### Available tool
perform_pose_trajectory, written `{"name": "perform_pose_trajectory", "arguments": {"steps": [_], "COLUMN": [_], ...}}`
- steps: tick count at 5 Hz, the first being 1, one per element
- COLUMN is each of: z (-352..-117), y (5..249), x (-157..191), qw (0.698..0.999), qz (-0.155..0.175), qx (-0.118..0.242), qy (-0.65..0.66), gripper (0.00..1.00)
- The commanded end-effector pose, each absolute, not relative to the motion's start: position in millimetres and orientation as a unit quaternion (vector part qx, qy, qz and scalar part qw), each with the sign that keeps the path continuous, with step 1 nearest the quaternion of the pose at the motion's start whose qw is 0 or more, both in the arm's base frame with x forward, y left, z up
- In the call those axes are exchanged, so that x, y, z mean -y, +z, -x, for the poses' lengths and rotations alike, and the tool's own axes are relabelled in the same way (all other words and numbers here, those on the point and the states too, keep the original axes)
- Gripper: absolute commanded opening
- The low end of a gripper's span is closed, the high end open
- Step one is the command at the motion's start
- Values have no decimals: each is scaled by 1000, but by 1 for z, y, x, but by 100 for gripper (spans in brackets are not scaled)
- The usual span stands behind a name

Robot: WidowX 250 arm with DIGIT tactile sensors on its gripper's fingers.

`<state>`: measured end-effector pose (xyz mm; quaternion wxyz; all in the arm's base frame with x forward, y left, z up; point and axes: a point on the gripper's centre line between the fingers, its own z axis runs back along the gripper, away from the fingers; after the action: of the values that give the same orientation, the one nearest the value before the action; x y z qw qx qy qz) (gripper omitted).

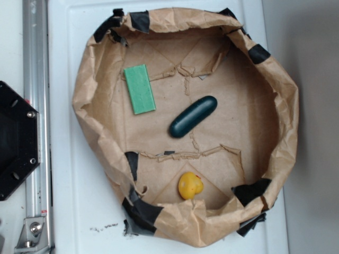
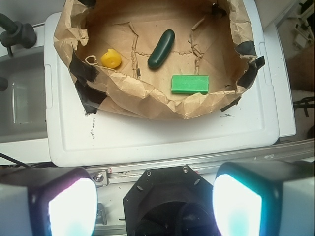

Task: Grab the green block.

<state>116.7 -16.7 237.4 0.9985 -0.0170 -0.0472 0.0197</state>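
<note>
Exterior view: green block [image 1: 140, 89], a flat light-green rectangular slab with a fine grainy face, lies flat in the upper-left part of a crumpled brown paper basin [image 1: 275, 159], apart from a dark green capsule [image 1: 193, 116] near the middle and a yellow duck [image 1: 190, 186] low down; no gripper shows here. Wrist view: same block [image 2: 190, 84] sits just inside the basin's near wall, right of centre, long side across the frame, and the gripper [image 2: 155, 204] hangs well short of it over the black base [image 2: 167, 201], its two fingers [image 2: 71, 206] spread wide, holding nothing.
</note>
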Motion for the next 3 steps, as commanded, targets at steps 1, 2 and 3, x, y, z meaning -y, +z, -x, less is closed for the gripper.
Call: {"name": "perform_pose_trajectory", "arguments": {"steps": [1, 2, 3], "z": [-117, -167, -210], "y": [237, 212, 202], "x": [17, -7, -9], "qw": [999, 992, 971], "qz": [17, 14, 12], "qx": [47, 78, 77], "qy": [20, -102, -226], "gripper": [100, 100, 100]}}
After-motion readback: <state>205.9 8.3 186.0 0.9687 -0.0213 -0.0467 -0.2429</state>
